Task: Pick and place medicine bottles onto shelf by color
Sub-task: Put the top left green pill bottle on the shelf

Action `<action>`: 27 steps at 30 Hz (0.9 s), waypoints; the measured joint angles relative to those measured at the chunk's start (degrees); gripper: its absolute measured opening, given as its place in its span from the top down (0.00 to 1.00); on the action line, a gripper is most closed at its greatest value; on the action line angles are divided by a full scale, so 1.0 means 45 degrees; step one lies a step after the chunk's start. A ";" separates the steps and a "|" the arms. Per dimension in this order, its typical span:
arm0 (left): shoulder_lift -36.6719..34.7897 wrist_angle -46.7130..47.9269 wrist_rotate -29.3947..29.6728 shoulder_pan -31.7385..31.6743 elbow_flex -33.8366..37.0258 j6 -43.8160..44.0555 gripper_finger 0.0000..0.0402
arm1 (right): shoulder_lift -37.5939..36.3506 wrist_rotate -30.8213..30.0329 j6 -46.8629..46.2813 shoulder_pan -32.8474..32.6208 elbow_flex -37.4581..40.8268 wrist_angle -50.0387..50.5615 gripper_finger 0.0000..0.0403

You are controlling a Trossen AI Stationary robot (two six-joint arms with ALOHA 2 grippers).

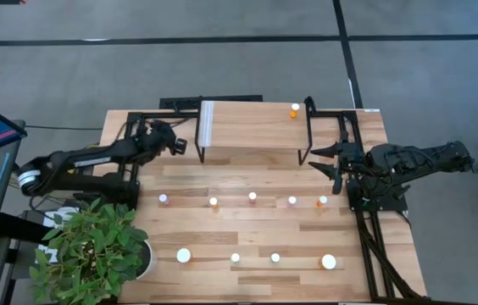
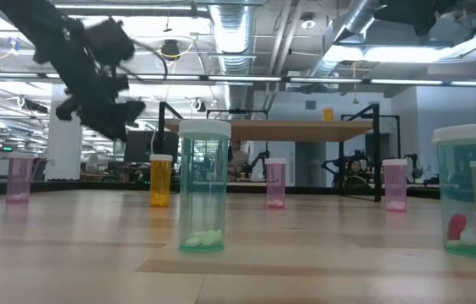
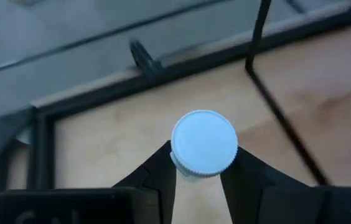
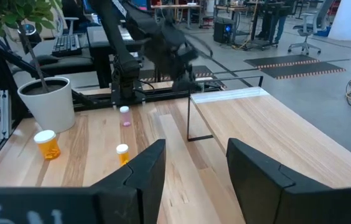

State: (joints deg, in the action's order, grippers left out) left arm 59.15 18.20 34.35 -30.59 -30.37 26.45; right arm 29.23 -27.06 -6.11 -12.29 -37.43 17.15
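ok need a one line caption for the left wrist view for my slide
Left gripper shut on a white-capped bottle, held above the wooden tabletop beside a thin black shelf leg.

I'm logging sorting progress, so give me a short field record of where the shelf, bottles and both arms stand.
shelf: light-wood shelf at the table's far side
on shelf: one orange bottle
left gripper: left gripper shut on a white-capped bottle, beside the shelf's left end
right gripper: right gripper open and empty, by the shelf's right end
still on table: two rows of bottles
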 joint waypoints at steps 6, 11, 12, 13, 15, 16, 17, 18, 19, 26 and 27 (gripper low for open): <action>-0.2147 0.0087 -0.0510 0.0000 -0.0819 -0.0413 0.77 | 0.0000 0.0003 0.0011 0.0000 0.0000 -0.0005 0.53; -0.2674 0.0013 -0.2428 0.0091 -0.2119 -0.0889 0.77 | -0.0002 -0.0002 0.0130 0.0000 0.0000 -0.0010 0.53; -0.2620 0.0010 -0.2692 0.0190 -0.2406 -0.0996 0.77 | -0.0013 -0.0001 0.0131 0.0000 0.0000 -0.0013 0.52; -0.2505 -0.0008 -0.2862 0.0323 -0.2708 -0.1123 0.77 | -0.0027 0.0001 0.0136 0.0000 0.0000 -0.0015 0.52; -0.2142 -0.0270 -0.3021 0.0683 -0.3304 -0.1464 0.77 | -0.0124 0.0003 0.0192 0.0000 0.0000 -0.0010 0.52; -0.1923 -0.0363 -0.3028 0.0890 -0.3562 -0.1627 0.77 | -0.0197 0.0001 0.0302 0.0000 0.0000 -0.0021 0.52; -0.1652 -0.0439 -0.3027 0.1091 -0.3866 -0.1780 0.77 | -0.0251 -0.0002 0.0362 0.0000 0.0000 -0.0029 0.52; -0.1351 -0.0575 -0.3038 0.1282 -0.4171 -0.1927 0.77 | -0.0322 -0.0002 0.0374 0.0000 0.0000 -0.0029 0.52; -0.1042 -0.0632 -0.3040 0.1471 -0.4462 -0.2067 0.77 | -0.0398 0.0003 0.0370 0.0000 0.0000 -0.0029 0.52; 0.1510 -0.1377 -0.3240 0.2376 -0.6560 -0.3181 0.77 | -0.0602 0.0003 0.0366 -0.0001 -0.0010 0.0048 0.53; 0.1881 -0.1528 -0.3373 0.2461 -0.6891 -0.3287 0.77 | -0.0597 0.0003 0.0364 -0.0015 -0.0010 0.0083 0.53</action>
State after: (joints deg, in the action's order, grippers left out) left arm 67.61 11.33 19.17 -19.51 -61.37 11.66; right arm 26.55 -27.05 -4.47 -12.36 -37.47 17.52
